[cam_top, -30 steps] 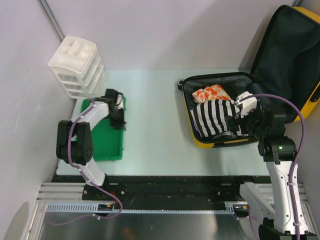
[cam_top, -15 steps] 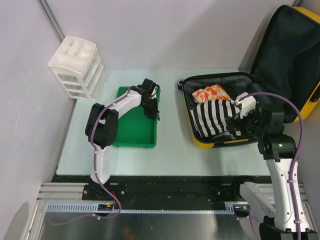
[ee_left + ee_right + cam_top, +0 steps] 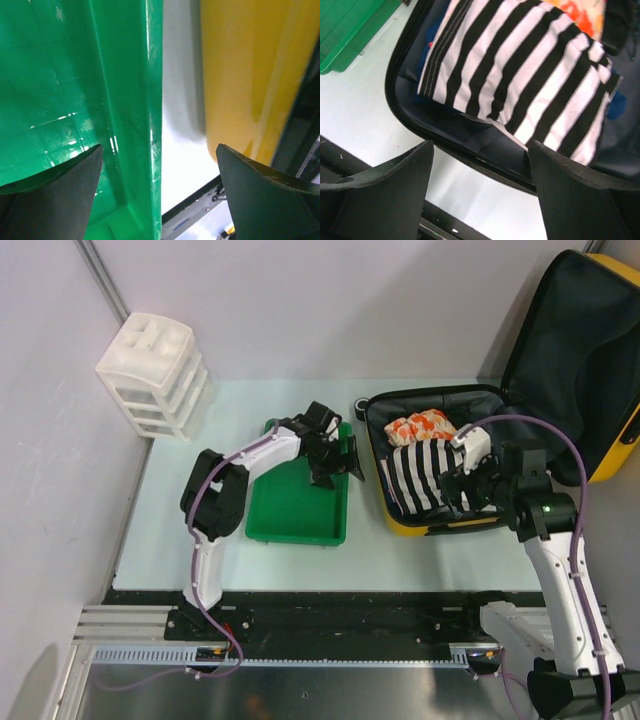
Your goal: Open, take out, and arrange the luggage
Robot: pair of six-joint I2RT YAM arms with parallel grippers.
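Observation:
The luggage (image 3: 440, 526) is a yellow hard-shell suitcase lying open at the right, its black-lined lid (image 3: 590, 340) leaning up behind. Inside it lie a black-and-white striped garment (image 3: 420, 475) and an orange-and-white patterned item (image 3: 420, 425). My right gripper (image 3: 455, 480) hovers open over the striped garment's near right part; in the right wrist view the gripper (image 3: 480, 190) has the garment (image 3: 520, 75) and the suitcase rim (image 3: 395, 95) ahead of it. My left gripper (image 3: 335, 455) is open, its jaws astride the right wall of the green tray (image 3: 295, 515) without touching it. The yellow shell (image 3: 250, 75) stands just beyond that wall.
A white plastic drawer unit (image 3: 155, 375) stands at the back left corner. The green tray (image 3: 50, 75) sits empty mid-table, a narrow strip of pale tabletop (image 3: 180, 125) between it and the suitcase. Walls close in on the left and behind.
My left arm has pulled the green tray rightward from the left side to beside the suitcase, then opened and let go of its rim. My right gripper shifted slightly left and narrowed a little.

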